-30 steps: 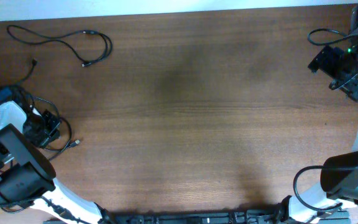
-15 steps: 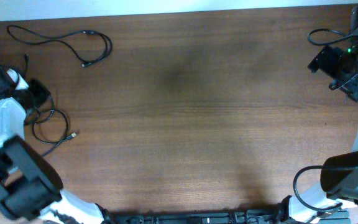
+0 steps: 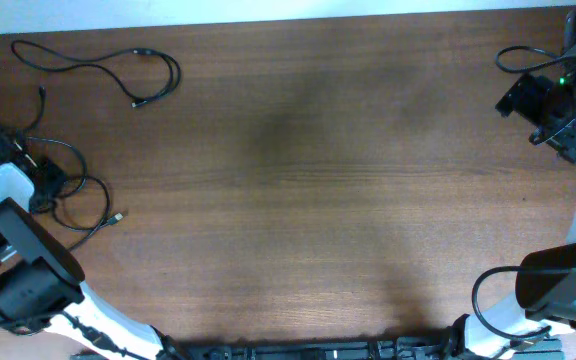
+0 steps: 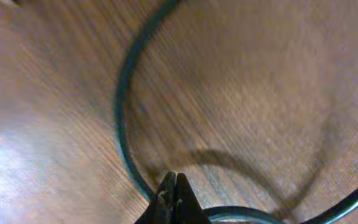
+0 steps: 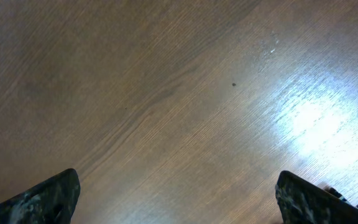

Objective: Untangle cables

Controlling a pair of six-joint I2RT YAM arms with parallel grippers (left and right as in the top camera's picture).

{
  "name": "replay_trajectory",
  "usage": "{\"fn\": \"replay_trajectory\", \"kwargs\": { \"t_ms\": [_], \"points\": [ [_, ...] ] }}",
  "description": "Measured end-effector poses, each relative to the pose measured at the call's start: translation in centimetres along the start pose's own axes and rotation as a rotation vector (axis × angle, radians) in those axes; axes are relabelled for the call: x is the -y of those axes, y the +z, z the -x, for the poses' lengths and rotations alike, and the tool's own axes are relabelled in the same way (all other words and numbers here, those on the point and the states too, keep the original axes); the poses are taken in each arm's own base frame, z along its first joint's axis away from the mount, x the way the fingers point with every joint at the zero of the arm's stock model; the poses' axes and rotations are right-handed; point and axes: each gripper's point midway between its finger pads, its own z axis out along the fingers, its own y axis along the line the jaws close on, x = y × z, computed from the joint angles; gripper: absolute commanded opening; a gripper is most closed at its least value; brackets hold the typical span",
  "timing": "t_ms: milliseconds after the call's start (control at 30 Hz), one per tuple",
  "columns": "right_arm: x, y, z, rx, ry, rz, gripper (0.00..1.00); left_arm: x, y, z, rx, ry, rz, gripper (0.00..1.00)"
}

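Left gripper [image 3: 46,185] at table [image 3: 318,180] left edge, fingers clenched on looped cable [image 4: 120,106]. Cable curves away from fingertips, raised off wood near them. Loops spread just right of left gripper, plug end [image 3: 120,216] beyond them. Thin strand with plug tip [image 3: 43,93] runs off behind left gripper. Separate loose cable [image 3: 175,75] further behind left gripper, apart from loops. Right gripper [image 5: 179,205] far across table from left gripper, fingers spread wide, nothing held.
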Motion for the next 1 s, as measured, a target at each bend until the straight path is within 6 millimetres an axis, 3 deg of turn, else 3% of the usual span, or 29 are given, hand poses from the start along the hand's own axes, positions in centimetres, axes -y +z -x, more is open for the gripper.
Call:
{"fn": "replay_trajectory", "kwargs": {
  "t_ms": [167,233,267,333,433,467,567,700,767,900,1000],
  "points": [
    [0.0,0.0,0.0,0.000,0.000,0.000,0.98,0.7,0.6,-1.7,-0.071,0.029,-0.046,0.00],
    [0.0,0.0,0.0,0.001,0.000,0.001,0.98,1.0,-1.0,-2.1,-0.087,0.029,-0.073,0.00],
    [0.0,0.0,0.0,0.000,0.000,0.000,0.98,1.5,-3.2,-1.1,-0.049,0.030,-0.110,0.00],
    [0.0,0.0,0.0,0.000,0.000,0.000,0.98,1.8,-4.3,-1.8,-0.077,0.030,-0.129,0.00],
    [0.0,0.0,0.0,0.000,0.000,0.001,0.98,0.6,-3.6,-1.7,-0.048,0.032,-0.064,0.00],
    [0.0,0.0,0.0,0.000,0.000,0.000,0.98,-0.8,-3.5,-1.3,-0.030,0.032,0.018,0.00],
    [0.0,0.0,0.0,0.000,0.000,0.000,0.98,-2.9,-2.9,-2.5,-0.047,0.029,0.116,0.00],
    [0.0,0.0,0.0,0.000,0.000,0.000,0.99,-3.4,-1.2,-4.9,-0.116,0.031,0.129,0.00],
    [0.0,0.0,0.0,0.000,0.000,0.000,0.98,-2.8,-0.5,-5.3,-0.135,0.033,0.092,0.00],
    [0.0,0.0,0.0,0.000,0.000,0.000,0.98,0.8,-0.6,-5.6,-0.151,0.114,-0.138,0.00],
    [0.0,0.0,0.0,0.000,0.000,0.000,0.98,1.8,-0.4,-4.9,-0.113,0.135,-0.194,0.00]
  ]
}}
